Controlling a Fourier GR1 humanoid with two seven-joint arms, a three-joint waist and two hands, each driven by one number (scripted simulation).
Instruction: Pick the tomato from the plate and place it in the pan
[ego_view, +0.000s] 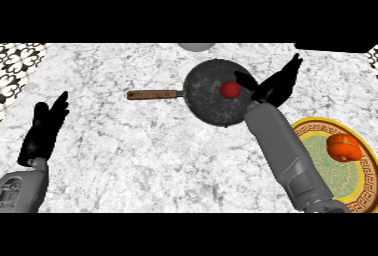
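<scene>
One dark pan (210, 102) with one brown handle (151, 94). One red tomato (230, 89) inside it. One gold-rimmed plate (336, 172) at the right edge, with one orange-red rounded thing (344, 147) on it. One pale grey round thing (196, 46), only partly showing at the far edge. One marbled bench (148, 155) under all. Two black hands, left hand (44, 127) and right hand (272, 90). Two grey forearms, left forearm (22, 192) and right forearm (284, 155).

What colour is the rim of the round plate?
The round plate's rim is yellow-gold with a dark patterned band; head view.
</scene>
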